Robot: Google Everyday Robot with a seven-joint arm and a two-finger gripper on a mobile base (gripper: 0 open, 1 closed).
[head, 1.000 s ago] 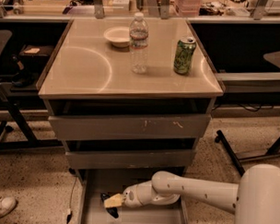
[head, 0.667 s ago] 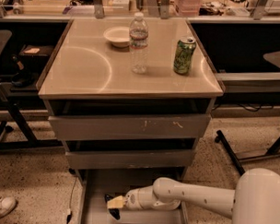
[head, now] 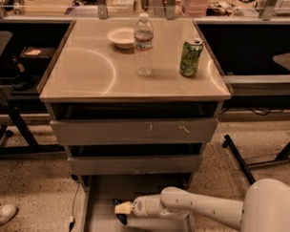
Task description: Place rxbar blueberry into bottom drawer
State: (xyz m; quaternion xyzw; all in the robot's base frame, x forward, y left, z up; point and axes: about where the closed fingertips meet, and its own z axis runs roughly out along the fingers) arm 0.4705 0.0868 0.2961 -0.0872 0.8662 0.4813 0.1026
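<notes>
The gripper (head: 124, 208) hangs low inside the bottom drawer (head: 102, 195), apparently clamped on the rxbar blueberry (head: 122, 218), whose long axis crosses its tips

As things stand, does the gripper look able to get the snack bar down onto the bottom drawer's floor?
Probably yes. The bottom drawer is pulled out beyond the two drawers above, and the gripper sits inside it, low over its floor, holding the snack bar. Nothing shows between them.

Tool (head: 123, 209) in bottom drawer (head: 101, 215) partly hides rxbar blueberry (head: 122, 219).
</notes>
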